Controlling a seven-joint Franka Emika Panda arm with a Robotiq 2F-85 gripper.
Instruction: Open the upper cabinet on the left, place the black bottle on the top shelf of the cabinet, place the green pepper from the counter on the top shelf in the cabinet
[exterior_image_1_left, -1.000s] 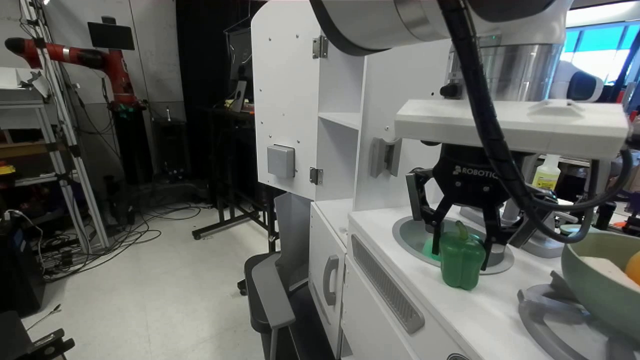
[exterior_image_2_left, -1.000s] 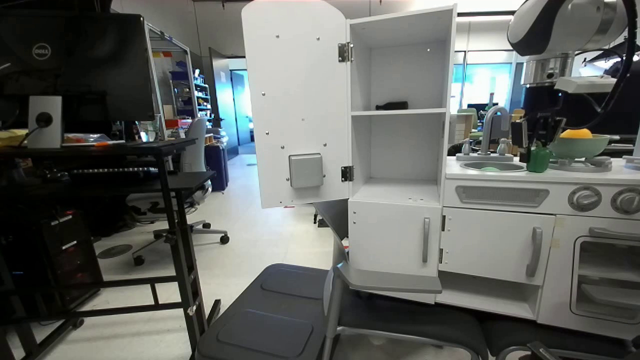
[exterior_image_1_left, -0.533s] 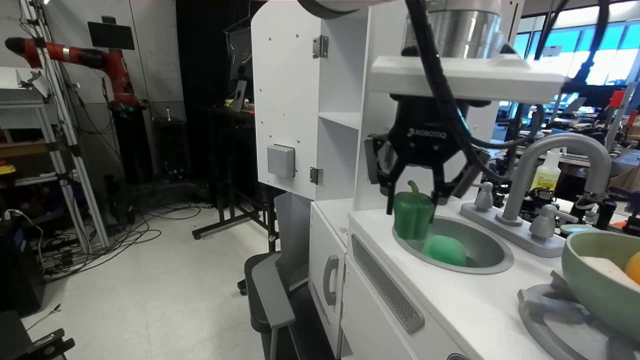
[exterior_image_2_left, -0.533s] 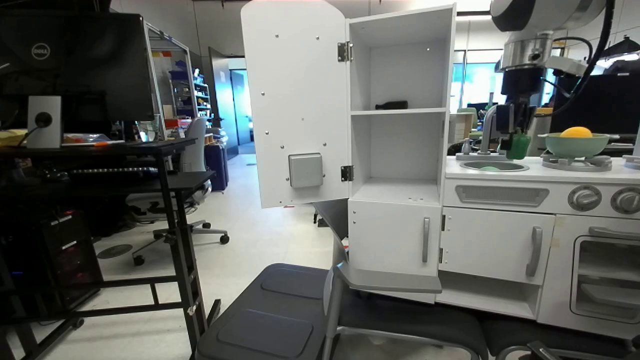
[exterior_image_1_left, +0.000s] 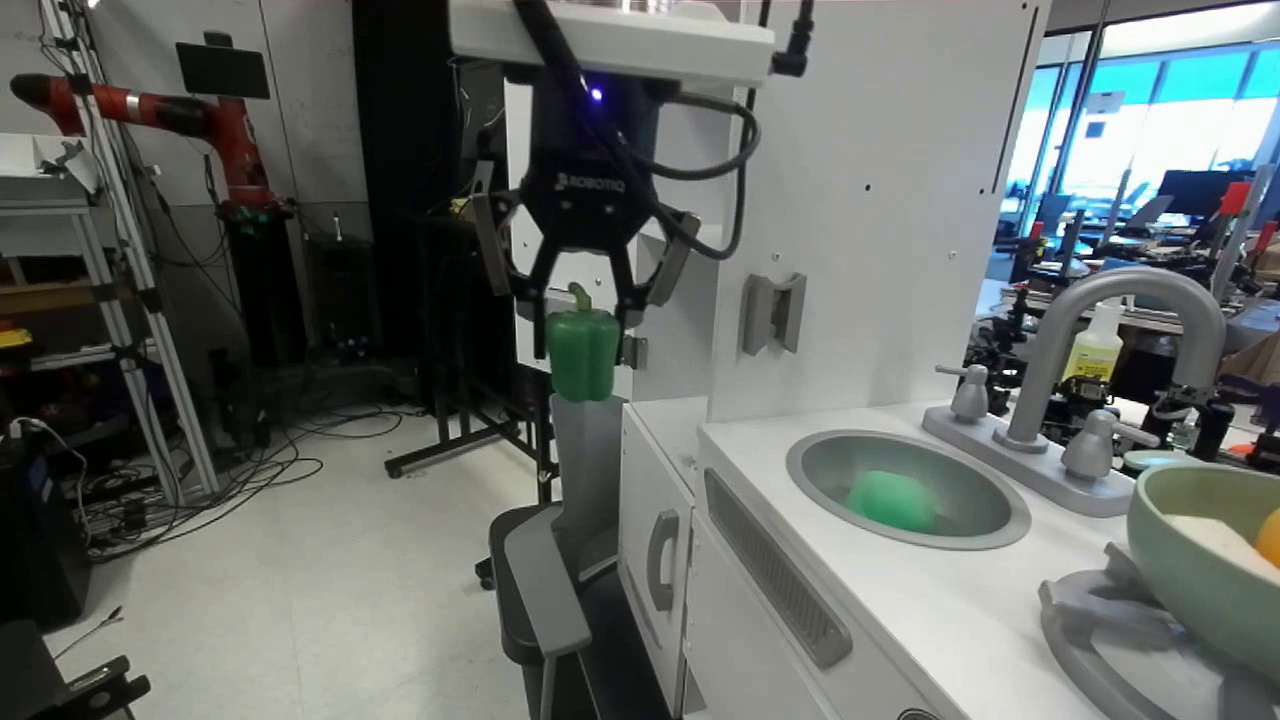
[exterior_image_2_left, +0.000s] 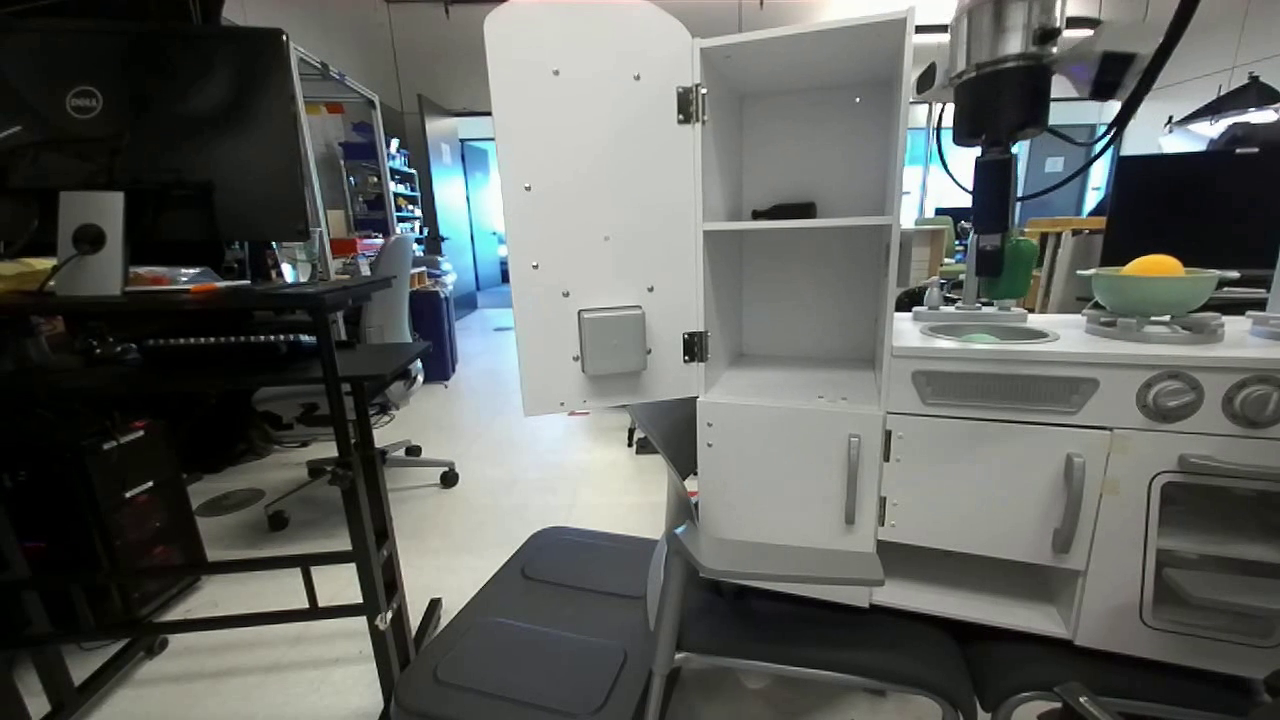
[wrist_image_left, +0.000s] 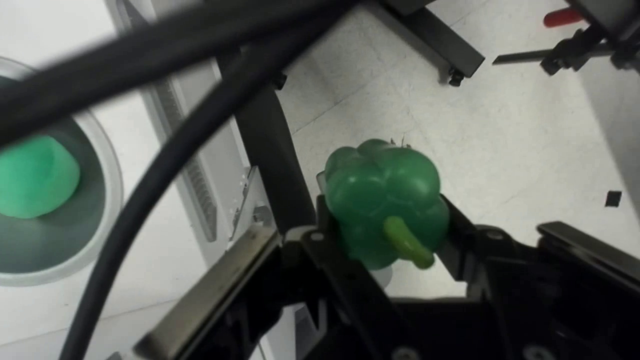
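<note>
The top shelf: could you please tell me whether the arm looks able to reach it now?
Probably yes: the cabinet door stands wide open and the bottle leaves room on the top shelf. The gripper, holding the pepper, looks lower, so it would likely need lifting first.

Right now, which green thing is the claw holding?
The pepper, stem up in the claw; the rounded green piece lies in the sink, the pale bowl on a burner.

In an exterior view we look closely over the counter (exterior_image_1_left: 960, 600); an exterior view farther back faces the upper cabinet (exterior_image_2_left: 810, 150), sharing the sink (exterior_image_1_left: 970, 500). Our blurry wrist view seemingly looks down.
</note>
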